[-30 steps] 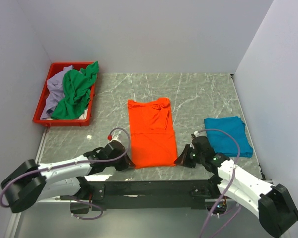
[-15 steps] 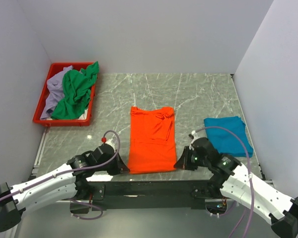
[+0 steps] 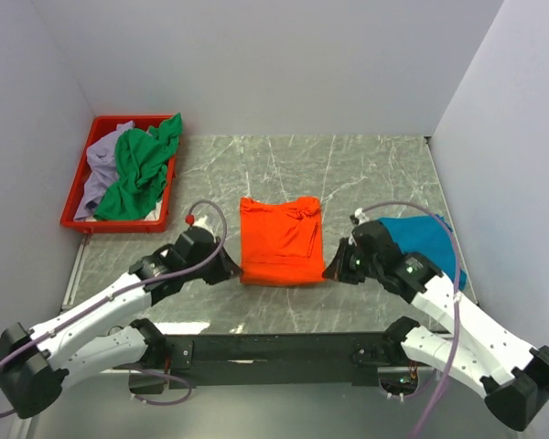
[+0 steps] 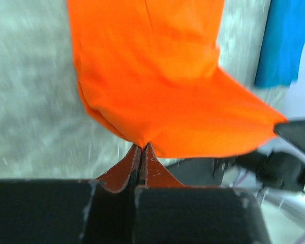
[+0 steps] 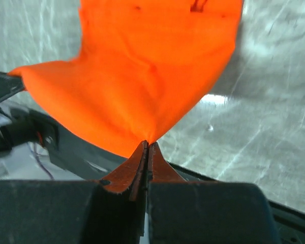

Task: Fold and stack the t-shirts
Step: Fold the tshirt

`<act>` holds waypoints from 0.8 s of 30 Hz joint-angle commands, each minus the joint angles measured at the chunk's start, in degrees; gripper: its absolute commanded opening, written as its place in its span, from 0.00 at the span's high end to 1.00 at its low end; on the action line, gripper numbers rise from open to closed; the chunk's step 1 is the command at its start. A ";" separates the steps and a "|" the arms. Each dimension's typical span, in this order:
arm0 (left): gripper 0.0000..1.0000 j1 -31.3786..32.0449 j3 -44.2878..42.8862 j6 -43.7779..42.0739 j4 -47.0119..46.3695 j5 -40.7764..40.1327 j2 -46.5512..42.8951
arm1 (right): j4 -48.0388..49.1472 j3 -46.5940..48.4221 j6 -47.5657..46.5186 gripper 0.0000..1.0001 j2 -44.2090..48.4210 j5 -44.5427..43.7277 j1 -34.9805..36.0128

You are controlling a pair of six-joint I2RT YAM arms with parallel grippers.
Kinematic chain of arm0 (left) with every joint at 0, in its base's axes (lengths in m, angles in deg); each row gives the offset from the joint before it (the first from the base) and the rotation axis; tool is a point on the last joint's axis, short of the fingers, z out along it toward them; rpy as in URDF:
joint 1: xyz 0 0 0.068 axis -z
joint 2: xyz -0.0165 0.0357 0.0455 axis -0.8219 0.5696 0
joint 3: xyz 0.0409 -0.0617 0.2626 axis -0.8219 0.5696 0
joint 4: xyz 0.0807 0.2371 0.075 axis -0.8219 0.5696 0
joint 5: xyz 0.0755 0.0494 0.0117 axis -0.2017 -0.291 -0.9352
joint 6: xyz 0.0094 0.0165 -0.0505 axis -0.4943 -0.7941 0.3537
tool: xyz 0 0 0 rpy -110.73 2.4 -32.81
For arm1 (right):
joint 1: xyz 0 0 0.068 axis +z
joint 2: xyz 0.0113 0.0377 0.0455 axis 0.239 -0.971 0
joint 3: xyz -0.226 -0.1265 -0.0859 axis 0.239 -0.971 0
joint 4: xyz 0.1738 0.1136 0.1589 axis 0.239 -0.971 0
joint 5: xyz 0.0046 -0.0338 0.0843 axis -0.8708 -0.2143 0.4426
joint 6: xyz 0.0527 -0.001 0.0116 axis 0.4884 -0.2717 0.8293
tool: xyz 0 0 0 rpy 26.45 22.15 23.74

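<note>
Orange t-shirt [image 3: 279, 240]: long axis near-far, collar far, near hem raised.

OVERHEAD AND WRIST VIEWS: A fixed camera high behind the two arms [image 3: 101, 315] looks steeply down over the whole marble surface [image 3: 375, 174], its near edge at 6 o'clock and the back wall [image 3: 274, 64] at 12. The left wrist camera rides close behind the left hand [image 4: 142, 148], facing roughly 2 o'clock across the orange shirt [image 4: 152, 71]. The right wrist camera, just as close behind the right hand [image 5: 147, 146], faces roughly 10 o'clock. All three views share the shirt's near edge, and each wrist view catches the other hand.
</note>
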 commanded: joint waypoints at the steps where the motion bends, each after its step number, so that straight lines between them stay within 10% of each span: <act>1: 0.99 -4.64 -4.23 -4.90 -4.62 1.99 3.72 | 3.04 6.47 -4.02 1.00 -4.51 1.84 -4.88; 24: 1.00 -23.46 -39.12 -11.75 -8.93 10.86 45.36 | 9.64 41.11 -3.42 1.00 -53.46 10.98 -22.46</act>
